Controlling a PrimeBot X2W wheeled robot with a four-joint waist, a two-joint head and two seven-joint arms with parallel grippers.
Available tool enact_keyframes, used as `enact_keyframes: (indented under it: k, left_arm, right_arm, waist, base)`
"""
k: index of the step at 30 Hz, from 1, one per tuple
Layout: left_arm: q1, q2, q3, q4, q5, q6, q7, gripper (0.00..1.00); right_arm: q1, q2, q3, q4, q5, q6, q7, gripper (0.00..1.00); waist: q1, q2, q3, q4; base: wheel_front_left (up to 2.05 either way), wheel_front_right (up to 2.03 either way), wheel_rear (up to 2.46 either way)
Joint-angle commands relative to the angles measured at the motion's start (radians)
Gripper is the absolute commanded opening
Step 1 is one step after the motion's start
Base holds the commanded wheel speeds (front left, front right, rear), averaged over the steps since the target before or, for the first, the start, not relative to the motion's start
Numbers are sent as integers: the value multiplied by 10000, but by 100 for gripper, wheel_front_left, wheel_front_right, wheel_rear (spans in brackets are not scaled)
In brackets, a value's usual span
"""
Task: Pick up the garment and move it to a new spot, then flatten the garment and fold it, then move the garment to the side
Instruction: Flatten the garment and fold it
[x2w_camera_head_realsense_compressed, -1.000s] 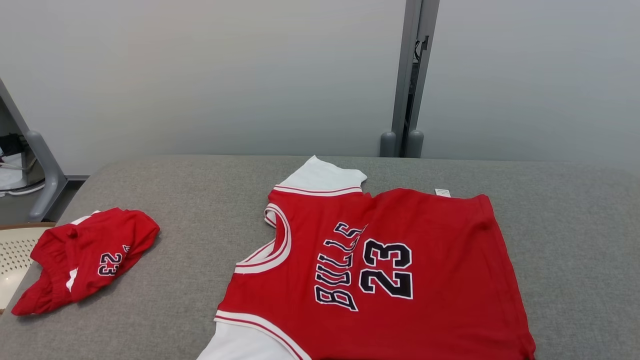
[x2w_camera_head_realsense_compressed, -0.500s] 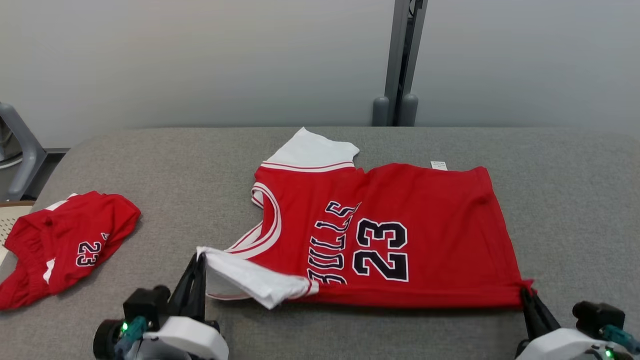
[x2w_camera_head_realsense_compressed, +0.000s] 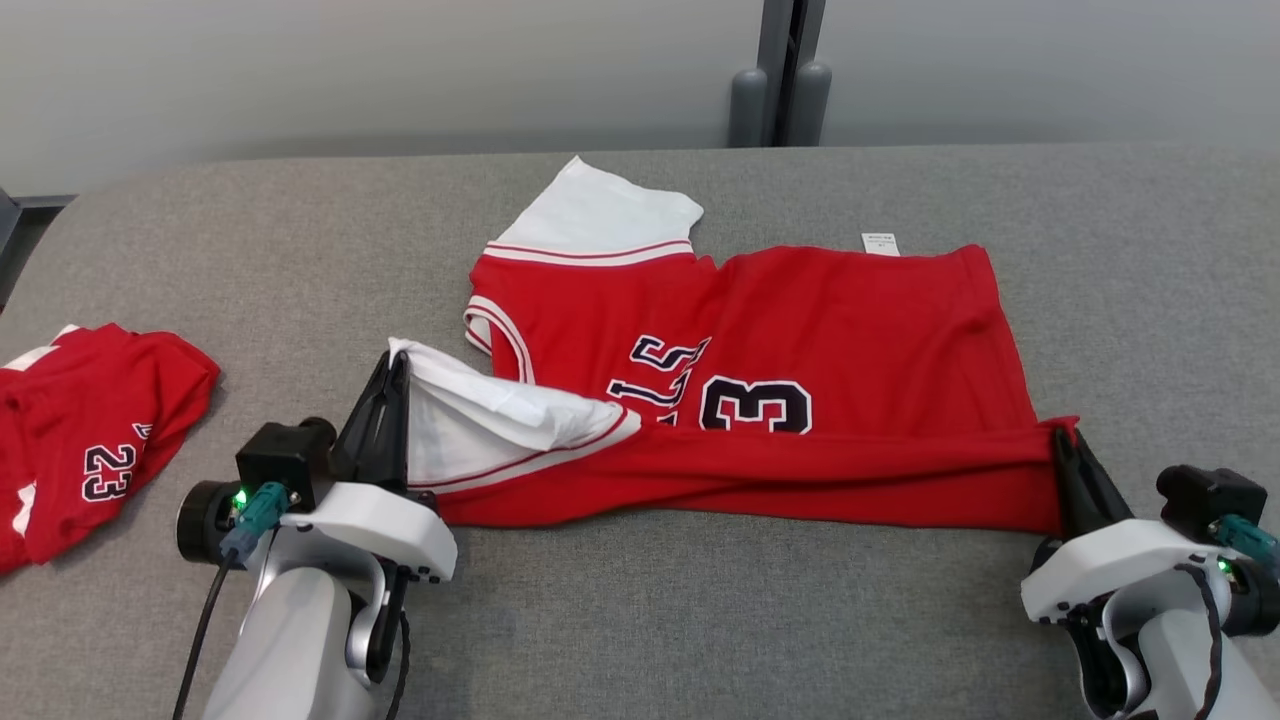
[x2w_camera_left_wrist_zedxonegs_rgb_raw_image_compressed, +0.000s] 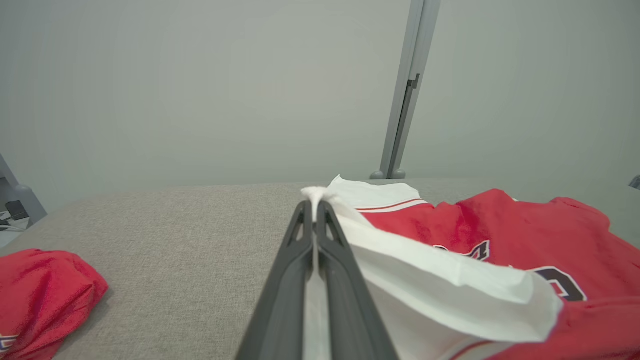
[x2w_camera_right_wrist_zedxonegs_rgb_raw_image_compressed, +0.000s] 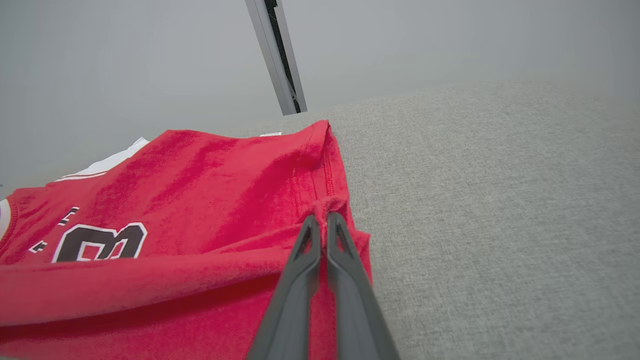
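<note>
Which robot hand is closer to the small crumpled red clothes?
Left. The left gripper is near the small red garment; the right gripper is across the jersey.

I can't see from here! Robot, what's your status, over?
Both shut: left jaws on white sleeve, right jaws on red hem corner. Jersey near edge raised off the table. Other red garment lies apart, nothing blocking.

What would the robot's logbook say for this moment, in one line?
step: fold | left end effector: shut on jersey sleeve | right end effector: shut on hem corner | near edge: lifted off table
</note>
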Motion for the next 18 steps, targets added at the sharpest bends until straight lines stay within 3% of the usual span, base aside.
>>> enact_keyframes:
  k: [1, 18]
  left_arm:
    - [-351, 52, 42, 99, 70, -24, -1, 0]
    - [-2055, 49, 47, 1047, 687, -106, -1, 0]
  right_arm:
    - [-222, -78, -109, 34, -109, -5, -44, 0]
    - [-1403, 124, -262, 581, -749, -4, -44, 0]
  waist:
    - [0, 0, 292, -6]
    - [0, 0, 1269, 16]
  base:
    - [0, 0, 0]
    - [0, 0, 0]
